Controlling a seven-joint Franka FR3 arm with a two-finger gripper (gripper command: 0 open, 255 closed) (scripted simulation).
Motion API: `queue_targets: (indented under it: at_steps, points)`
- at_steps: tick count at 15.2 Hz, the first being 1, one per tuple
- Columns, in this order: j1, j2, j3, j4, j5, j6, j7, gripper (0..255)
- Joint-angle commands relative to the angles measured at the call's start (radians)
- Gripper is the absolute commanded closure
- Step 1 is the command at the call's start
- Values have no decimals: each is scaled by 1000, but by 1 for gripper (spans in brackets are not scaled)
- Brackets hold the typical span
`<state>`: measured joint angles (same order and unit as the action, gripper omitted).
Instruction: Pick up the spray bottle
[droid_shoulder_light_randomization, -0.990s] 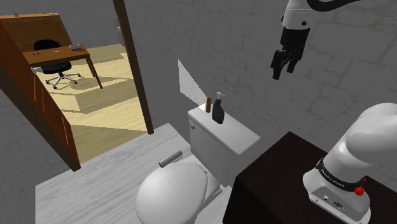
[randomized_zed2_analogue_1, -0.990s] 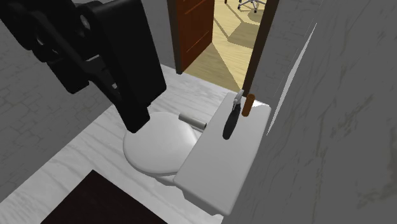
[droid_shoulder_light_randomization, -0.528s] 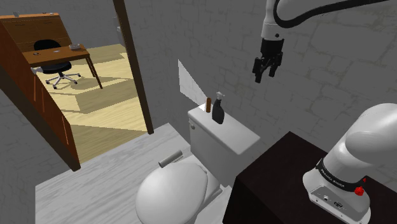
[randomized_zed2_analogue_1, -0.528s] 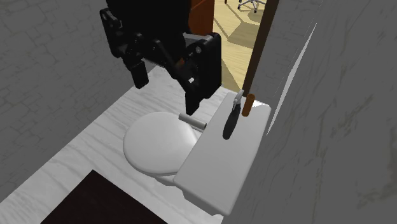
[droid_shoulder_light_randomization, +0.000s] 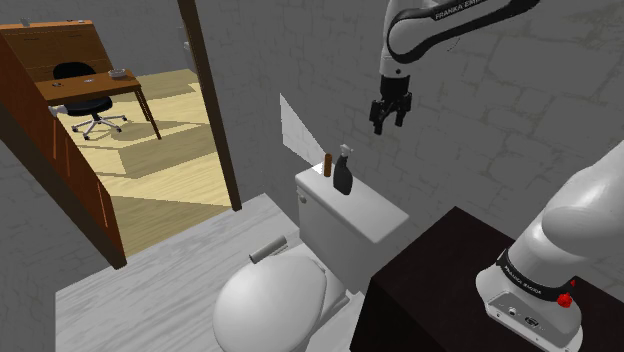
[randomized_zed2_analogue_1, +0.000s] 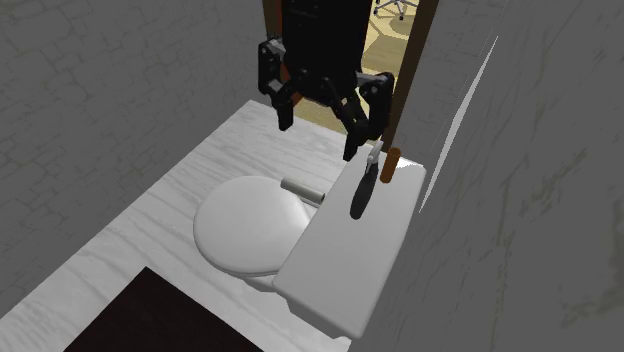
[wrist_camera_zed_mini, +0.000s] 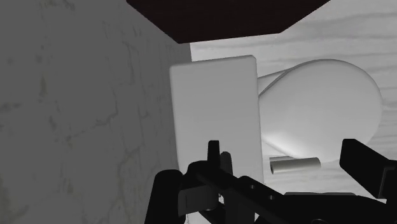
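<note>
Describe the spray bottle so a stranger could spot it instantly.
Find the white toilet; its tank lid carries two small things at the end nearer the doorway. The spray bottle is the dark one with a pale trigger head, beside a plain brown cylinder.

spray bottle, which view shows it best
The shoulder view: the spray bottle stands in side profile on the toilet tank lid, dark body and grey head clear. The second exterior view shows it from above, foreshortened, near the gripper. The wrist view shows a dark shape on the lid that may be it.
</note>
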<state>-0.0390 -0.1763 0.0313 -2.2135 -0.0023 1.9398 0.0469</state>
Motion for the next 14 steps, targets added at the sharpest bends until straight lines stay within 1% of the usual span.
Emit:
queue_targets:
  at_steps: [1, 8, 14]
  points:
    - [-4, 80, -5, 40, -1, 36, -5, 0]
    - [-14, 363, -15, 252, 1, 89, -17, 0]
    - [-23, 611, -20, 490, 6, 84, -26, 0]
